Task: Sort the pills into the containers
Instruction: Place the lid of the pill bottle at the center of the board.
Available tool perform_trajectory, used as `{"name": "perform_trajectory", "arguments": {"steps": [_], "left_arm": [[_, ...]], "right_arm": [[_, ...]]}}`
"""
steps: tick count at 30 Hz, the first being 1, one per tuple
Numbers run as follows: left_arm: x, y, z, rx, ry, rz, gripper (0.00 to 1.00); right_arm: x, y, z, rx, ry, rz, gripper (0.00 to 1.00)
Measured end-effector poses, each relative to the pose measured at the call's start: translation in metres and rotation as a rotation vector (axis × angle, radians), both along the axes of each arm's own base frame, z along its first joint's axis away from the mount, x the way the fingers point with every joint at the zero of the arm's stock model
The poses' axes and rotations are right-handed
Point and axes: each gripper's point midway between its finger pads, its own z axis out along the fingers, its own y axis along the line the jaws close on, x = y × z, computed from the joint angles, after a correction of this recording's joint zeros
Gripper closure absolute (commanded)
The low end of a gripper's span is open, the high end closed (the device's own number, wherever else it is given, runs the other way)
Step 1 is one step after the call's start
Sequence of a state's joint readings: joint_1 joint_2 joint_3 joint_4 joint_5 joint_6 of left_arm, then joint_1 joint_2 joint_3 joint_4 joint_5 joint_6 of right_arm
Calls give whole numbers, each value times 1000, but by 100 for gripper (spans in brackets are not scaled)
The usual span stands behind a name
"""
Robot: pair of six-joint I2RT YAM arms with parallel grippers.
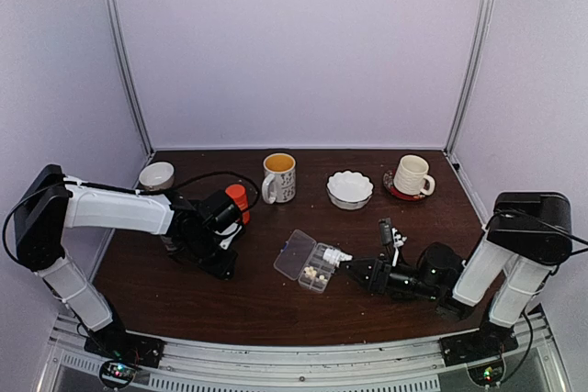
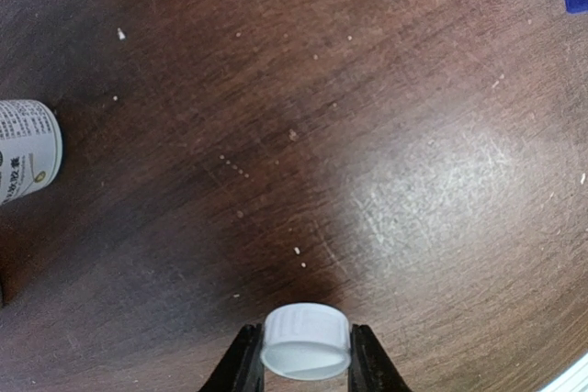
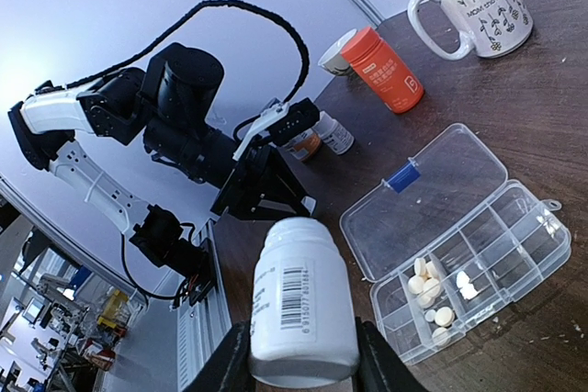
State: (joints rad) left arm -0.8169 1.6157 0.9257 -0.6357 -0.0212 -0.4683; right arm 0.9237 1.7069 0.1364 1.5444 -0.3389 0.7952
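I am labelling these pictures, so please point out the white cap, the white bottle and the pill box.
white cap (image 2: 306, 328), left wrist view, its ribbed side.
white bottle (image 3: 303, 305), right wrist view, middle of its body.
pill box (image 3: 432, 195), right wrist view, its open lid.

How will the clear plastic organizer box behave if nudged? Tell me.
The clear, flat plastic organizer box looks thin-walled and mostly empty, so probably light; it would likely slide on the smooth wooden table. Its open hinged lid may flap, and the loose whitish pills could hop compartments.
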Motion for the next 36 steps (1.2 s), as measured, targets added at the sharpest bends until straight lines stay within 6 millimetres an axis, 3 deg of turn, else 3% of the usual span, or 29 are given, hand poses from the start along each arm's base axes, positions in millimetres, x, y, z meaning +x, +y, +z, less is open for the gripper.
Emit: {"name": "perform_trajectory", "arguments": {"steps": [9,15,17,28,32,34,36], "left_arm": [[-1,2,-2,7,1,-3,82],[1,3,-1,16,-9,-3,57],[2,4,-1,21,-15,-3,54],[5,2,14,-11,-55,-1,48],[10,-9,36,-106,-121,-5,33],[10,-20,54,-205,-167,-17,18],[12,-30,70,-288,-206,-32,12]], "right_arm": [[15,-8,-25,-45,66,-46,99],[17,-5,-38,-66,101,-49,99],[18,-3,-39,-64,109,-50,99],[24,1,-42,-56,134,-63,96],[26,0,-45,-61,143,-73,94],[26,0,-47,-62,148,-77,92],[27,-1,-47,-61,152,-82,93]]}}
